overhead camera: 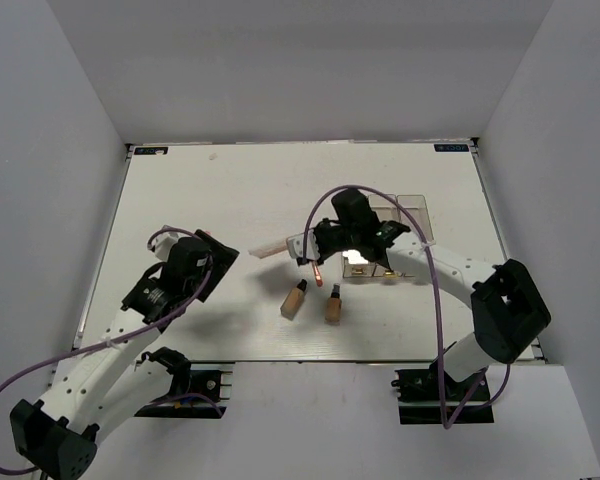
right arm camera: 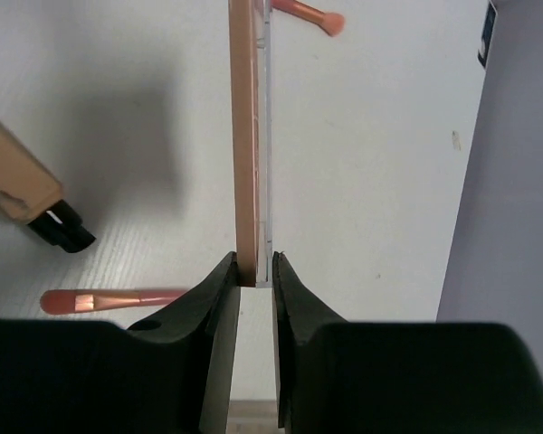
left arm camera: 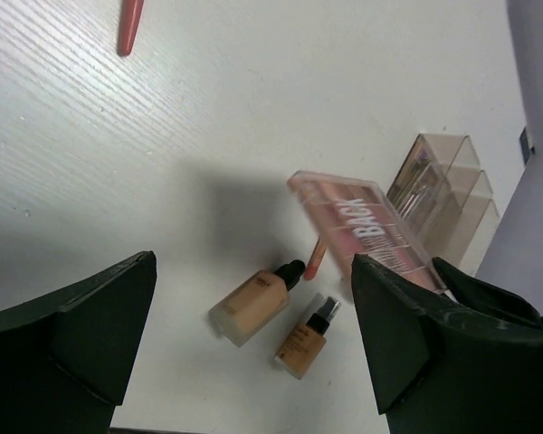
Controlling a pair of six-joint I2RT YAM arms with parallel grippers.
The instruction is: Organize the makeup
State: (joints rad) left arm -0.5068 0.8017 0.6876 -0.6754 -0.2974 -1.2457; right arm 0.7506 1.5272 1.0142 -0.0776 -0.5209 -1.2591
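Clear box (overhead camera: pixel 410 208) up at 2 o'clock on the table (overhead camera: pixel 230 190). Three compartments in a row in the left wrist view (left arm camera: pixel 445 194), partly hidden behind the right arm from above. Contents impossible to make out, only glints and reflections through the walls.

On to the count. One palette (overhead camera: pixel 278 247), pink with a lettered lid (left arm camera: pixel 366 231). Pinched by one end in the right hand (overhead camera: pixel 315 248), clamped tight and edge-on between the fingers (right arm camera: pixel 219 289). Reaching out toward 9 o'clock from that hand, just at 9 o'clock of the box, shadow thrown on the table beside it.

Two beige bottles with black caps, both lying down at 6 o'clock of the right hand. Paler bottle (overhead camera: pixel 294 299) and darker bottle (overhead camera: pixel 333 305), near each other but apart, caps toward 12 o'clock.

Two pink sticks. First stick (overhead camera: pixel 320 270) between the palette and the bottles, one end tucked under the palette in the left wrist view. Second stick (left arm camera: pixel 129 23) well apart, out past the palette's free end toward 9 o'clock.

Left hand (overhead camera: pixel 215 262) spread wide and released, nothing between its fingers (left arm camera: pixel 100 325). Hovering over bare table at 9 o'clock of the palette.
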